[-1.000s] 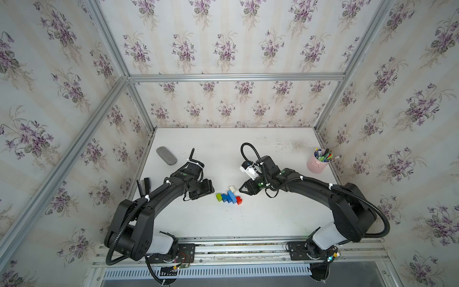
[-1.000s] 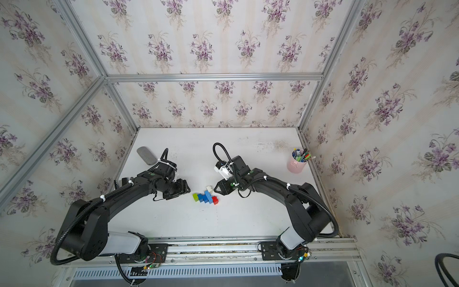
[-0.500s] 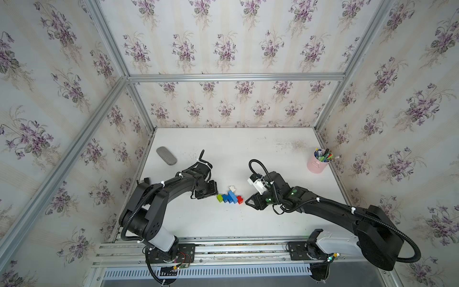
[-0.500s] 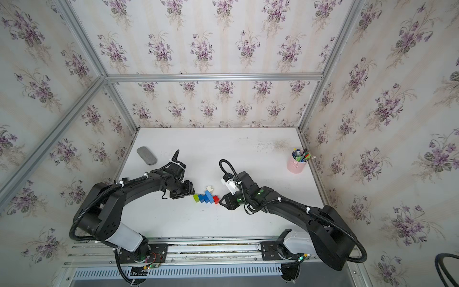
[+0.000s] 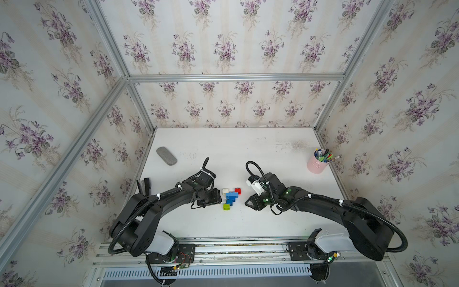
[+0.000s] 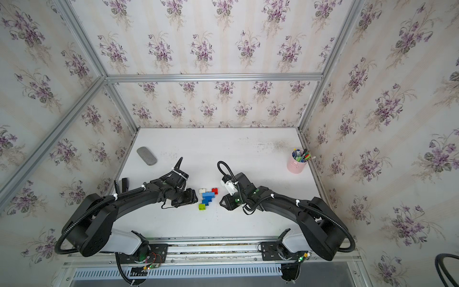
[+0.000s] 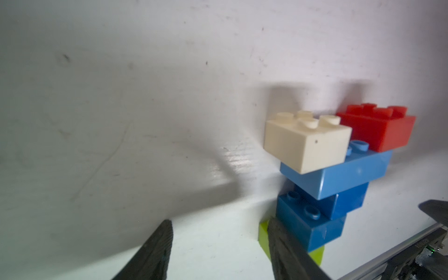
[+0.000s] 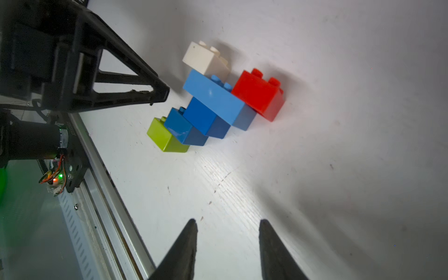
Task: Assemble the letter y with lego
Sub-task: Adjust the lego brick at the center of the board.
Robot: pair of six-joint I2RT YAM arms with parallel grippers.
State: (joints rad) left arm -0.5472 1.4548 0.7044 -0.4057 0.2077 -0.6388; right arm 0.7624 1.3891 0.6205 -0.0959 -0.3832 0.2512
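Note:
The letter y lies flat on the white table as joined lego. It has a white arm, a red arm, a light blue centre, a dark blue stem and a green tip. My left gripper is open and empty just left of the stem. One finger stands right by the green tip. My right gripper is open and empty, well apart to the right.
A grey oblong object lies at the back left. A pink cup of pens stands at the right wall, and a black object leans at the left wall. The metal rail runs along the front edge.
The letter y has turned so its green tip points at the front edge. My left gripper moved in beside it. My right gripper drew back toward the front and its jaws narrowed.

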